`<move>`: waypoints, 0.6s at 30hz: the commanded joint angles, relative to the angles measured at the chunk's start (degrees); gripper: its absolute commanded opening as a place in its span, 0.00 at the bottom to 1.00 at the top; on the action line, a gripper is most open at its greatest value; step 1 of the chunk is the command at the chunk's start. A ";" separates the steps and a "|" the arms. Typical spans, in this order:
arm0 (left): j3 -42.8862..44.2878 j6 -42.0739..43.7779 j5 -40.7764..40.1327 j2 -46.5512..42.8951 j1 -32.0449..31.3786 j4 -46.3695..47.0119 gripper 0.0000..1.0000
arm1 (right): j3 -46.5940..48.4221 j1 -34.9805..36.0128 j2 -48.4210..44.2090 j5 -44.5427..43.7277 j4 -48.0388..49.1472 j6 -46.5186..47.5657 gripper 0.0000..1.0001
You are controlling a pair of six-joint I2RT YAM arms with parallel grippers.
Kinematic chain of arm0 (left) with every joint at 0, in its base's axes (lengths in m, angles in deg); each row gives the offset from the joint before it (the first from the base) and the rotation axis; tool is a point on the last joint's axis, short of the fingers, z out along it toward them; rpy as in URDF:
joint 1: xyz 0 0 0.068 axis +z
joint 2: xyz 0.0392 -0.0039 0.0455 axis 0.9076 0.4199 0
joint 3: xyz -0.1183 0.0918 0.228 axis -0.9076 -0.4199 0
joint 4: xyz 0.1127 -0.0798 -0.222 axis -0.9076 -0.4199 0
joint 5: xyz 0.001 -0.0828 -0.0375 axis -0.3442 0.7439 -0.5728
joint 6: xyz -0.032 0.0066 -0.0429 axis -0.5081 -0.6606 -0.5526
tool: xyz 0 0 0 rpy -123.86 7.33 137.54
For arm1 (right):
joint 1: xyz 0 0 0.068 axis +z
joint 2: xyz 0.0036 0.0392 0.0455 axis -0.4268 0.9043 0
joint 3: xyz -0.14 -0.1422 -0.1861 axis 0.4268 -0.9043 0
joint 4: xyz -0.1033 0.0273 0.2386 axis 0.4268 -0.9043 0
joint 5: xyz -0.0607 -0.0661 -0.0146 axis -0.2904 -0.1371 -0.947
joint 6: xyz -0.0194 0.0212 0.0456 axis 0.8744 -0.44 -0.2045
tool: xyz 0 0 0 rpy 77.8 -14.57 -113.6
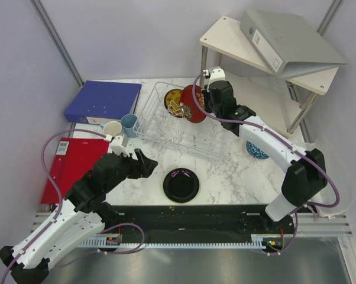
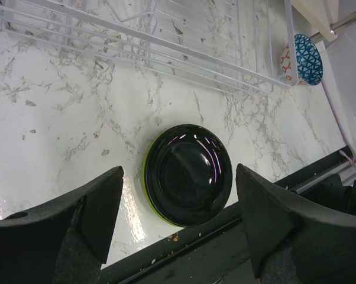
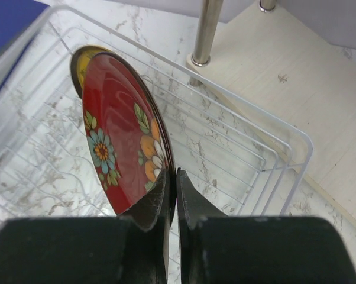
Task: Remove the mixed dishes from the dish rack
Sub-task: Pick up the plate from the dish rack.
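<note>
The clear dish rack (image 1: 166, 127) stands mid-table. In it a red flowered bowl (image 1: 193, 104) stands on edge beside a yellow-brown patterned plate (image 1: 173, 102). My right gripper (image 1: 206, 102) is shut on the red bowl's rim (image 3: 125, 136), with the yellow-brown plate (image 3: 83, 54) just behind it. The black plate (image 1: 181, 184) lies on the lime-green plate in front of the rack. My left gripper (image 1: 143, 165) is open and empty above the table, left of the black plate (image 2: 187, 174). A cream mug (image 1: 112, 129) and a light blue cup (image 1: 129, 125) stand left of the rack. The blue patterned bowl (image 1: 256, 151) lies to the right.
A blue binder (image 1: 102, 102) and a red folder (image 1: 68, 168) lie at the left. A white shelf (image 1: 237, 44) holding a grey binder (image 1: 287, 41) stands at the back right, close behind my right arm. A black strip (image 1: 184, 216) runs along the table's near edge.
</note>
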 commanded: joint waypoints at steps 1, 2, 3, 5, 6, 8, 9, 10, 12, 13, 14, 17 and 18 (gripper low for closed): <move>0.90 0.45 -0.16 0.10 -0.05 2.82 0.83 | 3.59 0.34 -6.06 1.05 0.66 -3.45 0.00; 0.90 0.54 -0.16 0.10 0.04 2.73 0.84 | 3.94 0.25 -6.59 1.22 -0.83 -5.02 0.00; 0.90 0.54 -0.25 -0.07 0.04 2.73 0.83 | 4.21 0.25 -7.46 1.49 -1.71 -5.82 0.00; 0.81 0.45 -0.33 -0.07 -0.05 2.64 0.83 | 5.26 0.25 -8.52 2.54 -4.77 -7.93 0.00; 0.81 0.54 -0.51 -0.33 -0.05 2.64 0.84 | 5.61 0.34 -9.57 3.76 -6.19 -10.29 0.00; 0.90 0.54 -0.69 -0.34 0.04 2.56 0.83 | 6.67 0.25 -10.81 5.70 -10.04 -12.67 0.00; 0.90 0.45 -0.95 -0.51 0.04 2.47 0.83 | 6.93 0.25 -12.12 8.40 -11.46 -14.86 0.00; 0.90 0.54 -1.04 -0.60 -0.05 2.47 0.84 | 7.11 0.08 -12.74 9.82 -12.69 -15.75 0.00; 0.99 0.45 -1.30 -0.69 -0.05 2.55 0.84 | 6.94 -0.01 -15.10 12.81 -15.95 -17.60 0.00; 1.08 0.45 -1.39 -0.69 0.04 2.47 0.84 | 6.41 -0.10 -15.99 15.52 -16.65 -18.91 0.00; 1.16 0.45 -1.48 -0.69 0.04 2.47 0.83 | 6.06 -0.01 -16.96 16.42 -18.31 -19.62 0.00; 1.60 0.45 -2.09 -0.86 -0.05 2.29 0.83 | 4.13 -0.36 -20.47 20.81 -20.43 -22.78 0.00; 1.69 0.28 -2.35 -0.86 -0.05 2.29 0.83 | 3.08 -0.54 -21.96 22.74 -20.96 -23.75 0.00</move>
